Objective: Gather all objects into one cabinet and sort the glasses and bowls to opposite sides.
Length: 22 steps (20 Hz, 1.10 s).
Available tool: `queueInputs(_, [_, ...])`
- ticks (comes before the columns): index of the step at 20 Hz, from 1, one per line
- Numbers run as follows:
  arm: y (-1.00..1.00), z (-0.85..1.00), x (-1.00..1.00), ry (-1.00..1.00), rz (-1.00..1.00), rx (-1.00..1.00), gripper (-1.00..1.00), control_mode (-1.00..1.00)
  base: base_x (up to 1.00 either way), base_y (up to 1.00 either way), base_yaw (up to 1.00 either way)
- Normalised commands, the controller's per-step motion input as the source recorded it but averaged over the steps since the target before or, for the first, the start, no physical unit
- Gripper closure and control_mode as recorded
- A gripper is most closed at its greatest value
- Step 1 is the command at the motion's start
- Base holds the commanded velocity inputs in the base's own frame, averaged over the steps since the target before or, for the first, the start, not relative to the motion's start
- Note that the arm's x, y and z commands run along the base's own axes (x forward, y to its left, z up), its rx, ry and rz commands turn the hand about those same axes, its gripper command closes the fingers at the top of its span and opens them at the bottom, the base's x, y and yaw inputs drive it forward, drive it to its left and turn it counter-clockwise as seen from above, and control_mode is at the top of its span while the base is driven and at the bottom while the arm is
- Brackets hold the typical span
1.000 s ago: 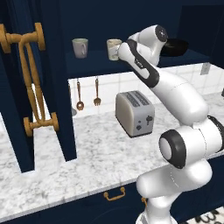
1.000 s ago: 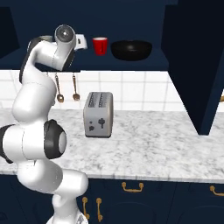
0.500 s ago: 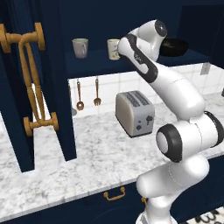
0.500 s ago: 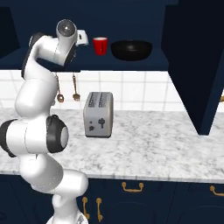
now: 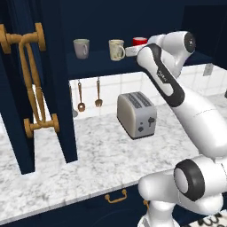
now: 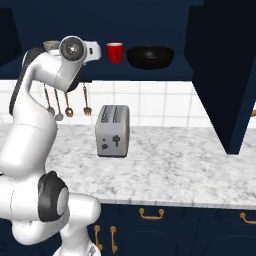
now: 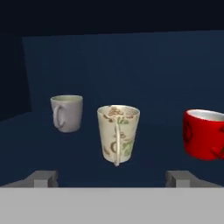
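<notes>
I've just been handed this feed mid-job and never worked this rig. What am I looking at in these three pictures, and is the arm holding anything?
It is a white robot arm on a driving base in a simulated kitchen. Two cameras sit behind it, left and right; the third looks along the gripper. On the cabinet shelf stand a grey mug, a cream mug, a red cup and, furthest right, a black bowl. A toaster sits on the marble counter, utensils hang on the tiled wall. The gripper is open and empty, facing the cream mug's handle.
</notes>
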Motion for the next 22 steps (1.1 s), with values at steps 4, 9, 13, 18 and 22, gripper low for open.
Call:
queueInputs(4, [-0.59,0.0,-1.0,-0.05,-0.1,0.19,-1.0,-1.0,0.0,0.0,0.0])
queueInputs(9, [-0.64,0.0,-1.0,-0.11,-0.1,0.11,-1.0,-1.0,0.0,0.0,0.0])
queueInputs(13, [-0.37,0.0,-0.16,-0.1,-0.02,0.01,-1.0,-1.0,0.0,0.0,0.0])
queueInputs(18, [-0.04,0.0,-0.03,-0.04,0.0,-0.05,-1.0,-1.0,0.0,0.0,0.0])
queueInputs(22, [-0.67,-0.25,-0.25,-0.07,-0.05,-0.15,-1.0,-1.0,0.0,0.0,0.0])
